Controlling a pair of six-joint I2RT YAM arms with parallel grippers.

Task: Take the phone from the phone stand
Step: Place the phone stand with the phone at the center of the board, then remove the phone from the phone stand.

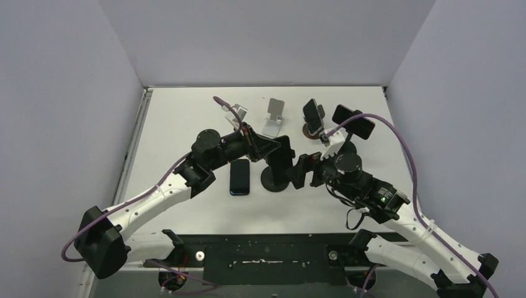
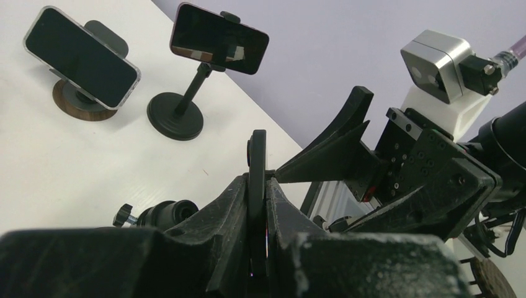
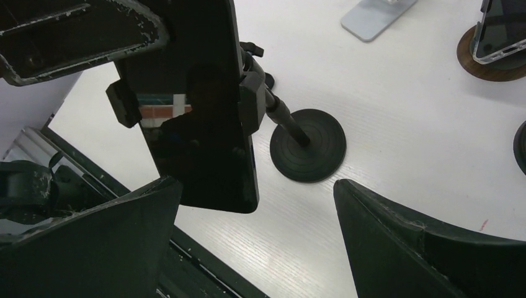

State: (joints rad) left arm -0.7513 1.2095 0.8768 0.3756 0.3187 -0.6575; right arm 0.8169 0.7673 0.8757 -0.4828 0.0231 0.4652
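Jaws of the left gripper point(image 2: 257, 189) clamp the phone point(image 2: 257, 149) on its stand point(image 1: 273, 180), right gripper point(image 1: 302, 169) spread wide, spare phone point(image 1: 239, 177) flat beside.

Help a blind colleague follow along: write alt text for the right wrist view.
A dark phone sits clamped in a black stand with a round base, the left fingers pinching its upper end. The right fingers spread wide open in the foreground, one on each side, touching nothing.

No legible text, label, brand or number anywhere.
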